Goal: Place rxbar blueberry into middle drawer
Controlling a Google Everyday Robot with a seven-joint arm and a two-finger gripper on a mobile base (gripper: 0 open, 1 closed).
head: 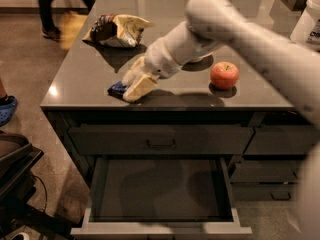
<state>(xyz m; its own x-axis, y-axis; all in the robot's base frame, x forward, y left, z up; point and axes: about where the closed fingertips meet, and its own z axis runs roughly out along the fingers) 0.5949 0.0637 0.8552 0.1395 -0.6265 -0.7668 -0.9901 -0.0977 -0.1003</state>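
Note:
The rxbar blueberry, a small dark blue bar, lies flat on the dark counter near its front left edge. My gripper reaches down to the bar's right end. Its cream fingers stand close together over that end and hide it. The bar still rests on the counter. The middle drawer is pulled open below the counter's front. Its dark flat interior holds nothing.
A red apple sits on the counter to the right of my gripper. A yellow-and-brown chip bag lies at the back left. A white container stands at the far right. A person's legs are at the back left.

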